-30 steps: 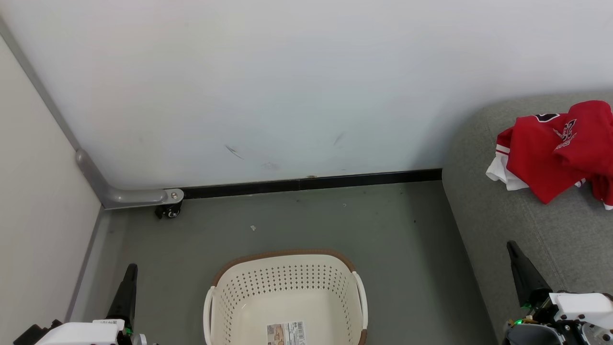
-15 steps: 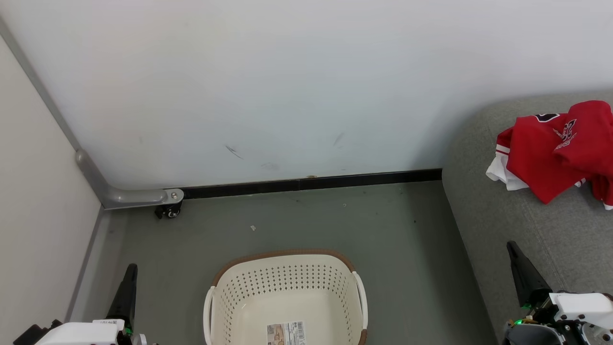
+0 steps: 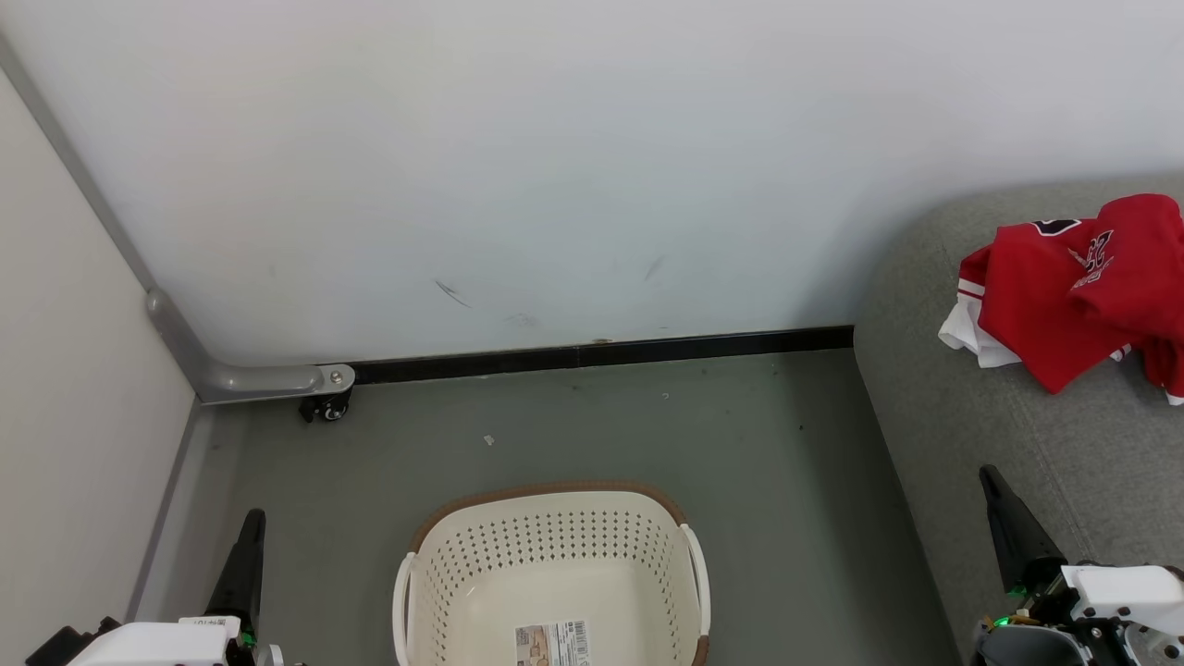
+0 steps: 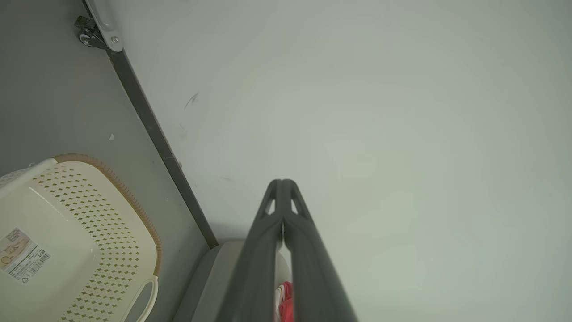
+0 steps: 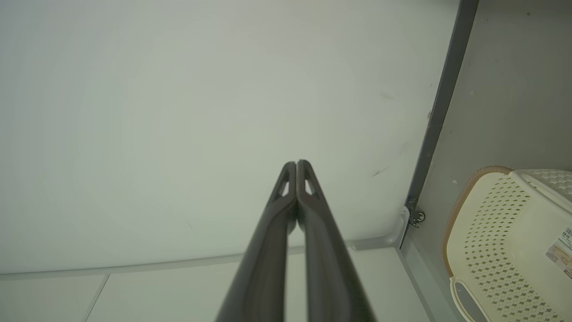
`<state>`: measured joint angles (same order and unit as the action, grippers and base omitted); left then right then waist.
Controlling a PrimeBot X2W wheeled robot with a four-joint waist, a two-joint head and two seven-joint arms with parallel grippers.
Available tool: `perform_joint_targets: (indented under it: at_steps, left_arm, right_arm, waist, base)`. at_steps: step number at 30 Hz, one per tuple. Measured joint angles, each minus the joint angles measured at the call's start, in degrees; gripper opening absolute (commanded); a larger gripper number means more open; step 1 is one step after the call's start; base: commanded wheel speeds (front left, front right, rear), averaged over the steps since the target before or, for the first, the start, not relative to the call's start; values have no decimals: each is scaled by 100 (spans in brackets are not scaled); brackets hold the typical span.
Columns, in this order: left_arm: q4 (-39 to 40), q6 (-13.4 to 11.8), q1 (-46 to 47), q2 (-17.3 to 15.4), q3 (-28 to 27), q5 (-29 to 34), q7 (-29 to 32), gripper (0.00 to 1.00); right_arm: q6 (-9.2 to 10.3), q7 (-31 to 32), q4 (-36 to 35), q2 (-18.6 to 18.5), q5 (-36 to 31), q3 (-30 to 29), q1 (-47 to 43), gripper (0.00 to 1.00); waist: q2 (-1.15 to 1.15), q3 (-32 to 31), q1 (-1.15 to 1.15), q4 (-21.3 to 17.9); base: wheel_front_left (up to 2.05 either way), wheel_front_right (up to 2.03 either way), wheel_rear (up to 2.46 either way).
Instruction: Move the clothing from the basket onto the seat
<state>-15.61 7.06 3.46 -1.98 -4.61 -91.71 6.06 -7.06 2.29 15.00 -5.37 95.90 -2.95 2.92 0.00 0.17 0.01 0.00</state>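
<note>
The red clothing [image 3: 1073,296] lay in a crumpled heap on the grey seat [image 3: 1017,435], off to the robot's right, with a bit of white fabric poking out at the heap's left edge. The cream basket [image 3: 546,536] sat on the grey floor [image 3: 647,425] in front of the robot, beside the seat but apart from it, a barcode label [image 3: 553,641] showing on its bare bottom. The left gripper [image 3: 255,515] hung low to the left of the basket, jaws pressed together and empty. The right gripper [image 3: 986,471] hovered by the seat's front edge, jaws likewise pressed tight, pinching nothing.
</note>
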Motion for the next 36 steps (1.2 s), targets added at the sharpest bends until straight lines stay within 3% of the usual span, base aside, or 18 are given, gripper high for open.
perform_joint_targets:
  at_steps: [36]
  left_arm:
    - [1,0,0,0,-1,0,0,0]
  right_arm:
    - [0,32,4,11,-7,-16,1,0]
  waist:
    - [0,0,0,0]
  base:
    - [0,0,0]
